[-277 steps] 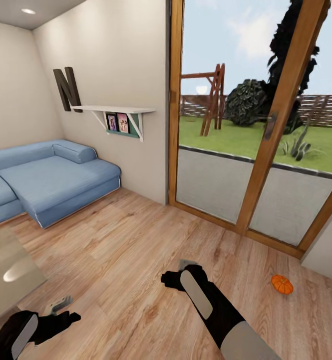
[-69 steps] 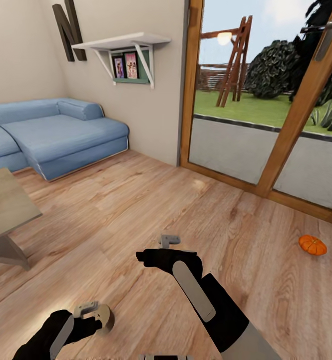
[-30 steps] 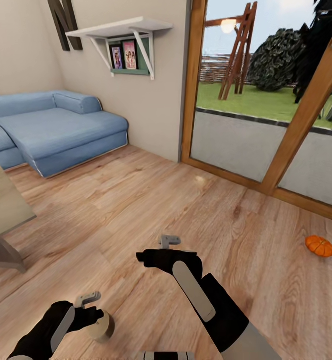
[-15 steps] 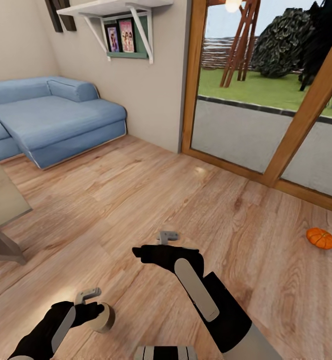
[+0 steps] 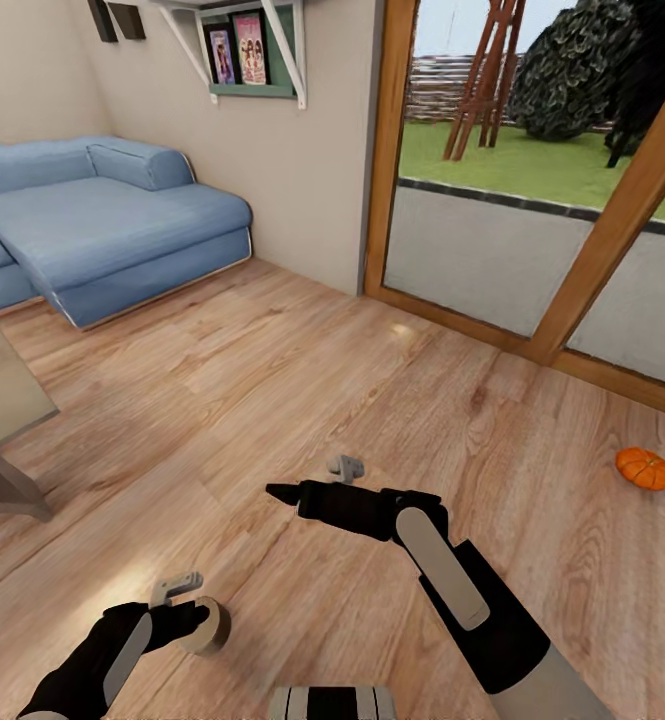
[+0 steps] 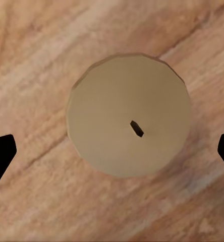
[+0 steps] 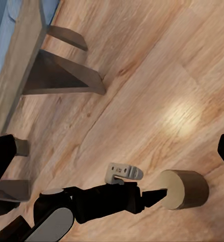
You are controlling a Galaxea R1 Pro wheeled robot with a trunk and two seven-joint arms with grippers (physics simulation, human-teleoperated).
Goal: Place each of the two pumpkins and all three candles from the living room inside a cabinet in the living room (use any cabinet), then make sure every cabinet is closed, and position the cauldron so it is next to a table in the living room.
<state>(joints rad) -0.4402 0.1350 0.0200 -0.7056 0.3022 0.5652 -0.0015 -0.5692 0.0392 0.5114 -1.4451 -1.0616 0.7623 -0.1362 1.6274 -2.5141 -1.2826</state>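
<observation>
Head view: the camera has tipped further down over the last second, so the wall shelf [image 5: 242, 50] slides toward the top edge and more floor [image 5: 272, 400] shows; that is the view moving, not the room. The left gripper [image 5: 194, 607] sits low over a candle [image 5: 208, 624] standing on the floor near the table [image 5: 2, 400], as it did a moment ago. What has really moved is the right arm: its forearm has swung outward and the right gripper [image 5: 284, 491] now points leftward, with nothing visibly in it. One pumpkin [image 5: 645, 468] lies on the floor near the glass door [image 5: 532, 230], well apart from both arms. The blue sofa [image 5: 102, 220] stands against the far wall.

Left wrist view: the candle [image 6: 128, 115] is centred under the camera, its round top and dark wick plain, with the two dark fingertips [image 6: 1, 156] wide apart on either side and not touching it. The claw is spread and lined up, not yet gripping.

Right wrist view: the left gripper [image 7: 155, 194] reaches to the side of the candle [image 7: 185, 189], with the table's legs [image 7: 66, 75] beyond. The right claw's own tips [image 7: 2, 156] stand far apart and empty.

I judge the candle pick-up is about to start; closing on it comes next, and no item is yet in a cabinet.
</observation>
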